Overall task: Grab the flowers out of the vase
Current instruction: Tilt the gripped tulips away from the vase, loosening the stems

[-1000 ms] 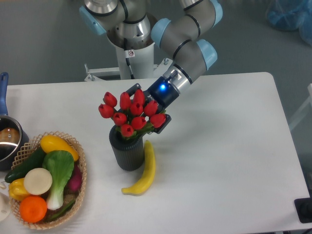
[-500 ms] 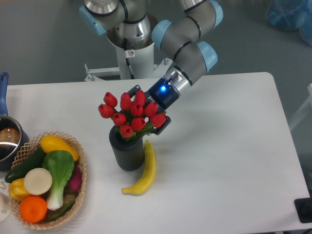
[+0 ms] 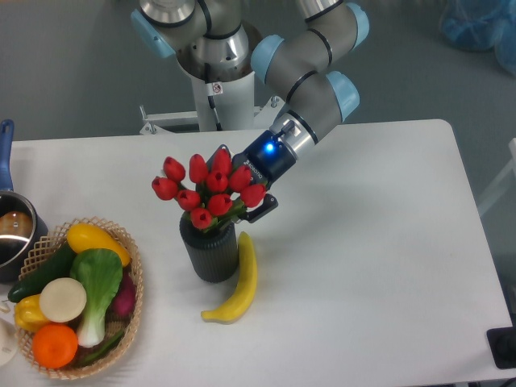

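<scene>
At far left, cut by the frame edge, a metal pot [image 3: 11,234] with a blue handle, interior dark and reflective, contents not clear. Just beside it, a woven basket [image 3: 135,284] crowded with produce — yellow squash on top, dark green cucumber, leafy green vegetable, pale round item, yellow pepper, an orange at the front, something purple at the right rim. Toward the middle of the white table [image 3: 371,258], the vase [image 3: 210,250], dark and ribbed, standing upright, with the flowers [image 3: 206,188] — a bunch of red tulip buds on green stems — spreading wider than its mouth; stems down in or right at the mouth, hidden behind the buds, so cannot tell how deep. Touching or nearly touching the vase's right side, a banana [image 3: 242,282] lying on the table. No readable writing anywhere; only a small red-and-white sticker on the arm's base column, too small to read. From upper right, the gripper [image 3: 240,201] reaching into the bunch, blue light lit on its wrist; one dark finger visible right of the buds, the other hidden behind them — cannot tell whether clamped on the stems or apart.
</scene>
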`<action>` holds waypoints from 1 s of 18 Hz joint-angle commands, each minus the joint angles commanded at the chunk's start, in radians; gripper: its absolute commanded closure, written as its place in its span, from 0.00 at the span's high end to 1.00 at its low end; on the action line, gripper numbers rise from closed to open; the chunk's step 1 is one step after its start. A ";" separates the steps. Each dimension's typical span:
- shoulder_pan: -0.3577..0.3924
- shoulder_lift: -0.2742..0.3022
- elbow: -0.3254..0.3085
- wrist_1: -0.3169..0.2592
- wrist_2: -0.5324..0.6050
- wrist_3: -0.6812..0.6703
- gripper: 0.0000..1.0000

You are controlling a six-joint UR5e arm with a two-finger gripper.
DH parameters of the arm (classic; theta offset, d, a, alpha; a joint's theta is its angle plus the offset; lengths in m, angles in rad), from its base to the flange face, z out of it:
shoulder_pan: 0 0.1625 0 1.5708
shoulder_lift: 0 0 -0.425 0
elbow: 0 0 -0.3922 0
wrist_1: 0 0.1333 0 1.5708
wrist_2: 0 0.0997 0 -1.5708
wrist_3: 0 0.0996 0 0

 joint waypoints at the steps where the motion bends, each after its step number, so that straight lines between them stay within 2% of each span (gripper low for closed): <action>1: 0.000 0.000 0.002 0.000 0.000 0.000 0.56; 6: 0.002 0.002 0.003 0.000 -0.031 0.000 0.55; 8: 0.002 0.002 0.003 0.000 -0.038 0.000 0.50; 12: 0.002 0.003 0.005 0.002 -0.040 -0.002 0.49; 13: 0.003 0.005 0.005 0.002 -0.040 -0.005 0.45; 18: 0.002 0.006 0.005 0.002 -0.040 -0.006 0.40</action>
